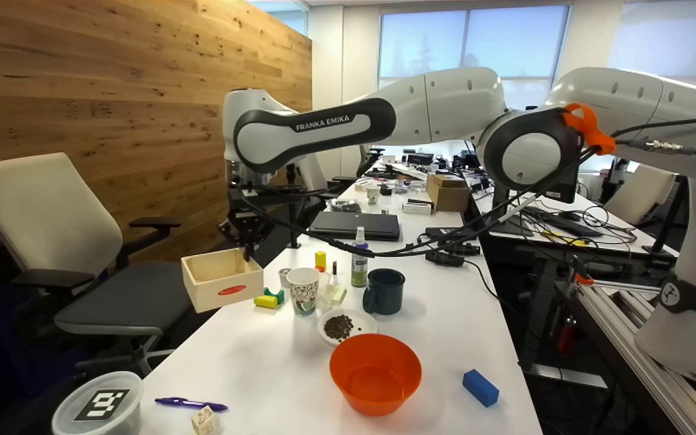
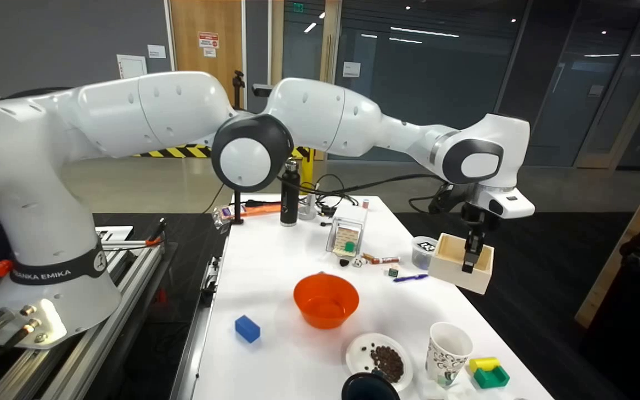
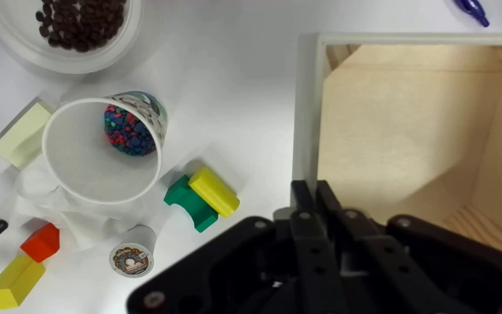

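Observation:
My gripper is shut on one wall of an open pale wooden box, one finger inside it and one outside. The box shows in both exterior views, held in the air near the table's long edge. The part of its inside that I see is empty. In the wrist view, a yellow cylinder and a green arch block lie beside the box. A patterned paper cup with coloured bits inside stands further left. A white plate of dark beans is above it.
An orange bowl and a blue block stand on the table. A dark mug, a spray bottle, a lidded tub and a purple pen are also there. A chair stands beside the table near the box.

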Controlling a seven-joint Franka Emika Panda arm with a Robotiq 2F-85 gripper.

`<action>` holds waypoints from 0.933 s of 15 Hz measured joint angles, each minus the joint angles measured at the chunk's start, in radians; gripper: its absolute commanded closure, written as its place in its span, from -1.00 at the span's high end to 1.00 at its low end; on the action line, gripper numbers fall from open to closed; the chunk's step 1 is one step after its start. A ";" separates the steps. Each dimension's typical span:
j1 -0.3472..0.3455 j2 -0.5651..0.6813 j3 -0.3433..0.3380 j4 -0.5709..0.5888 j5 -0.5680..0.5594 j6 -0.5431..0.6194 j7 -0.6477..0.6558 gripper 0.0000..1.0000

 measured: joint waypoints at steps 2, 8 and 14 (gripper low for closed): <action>0.000 0.005 -0.025 0.000 -0.022 -0.013 -0.039 -0.97; -0.002 0.025 -0.079 0.000 -0.047 -0.035 -0.104 -0.97; 0.001 0.030 -0.099 0.000 -0.047 -0.064 0.025 -0.88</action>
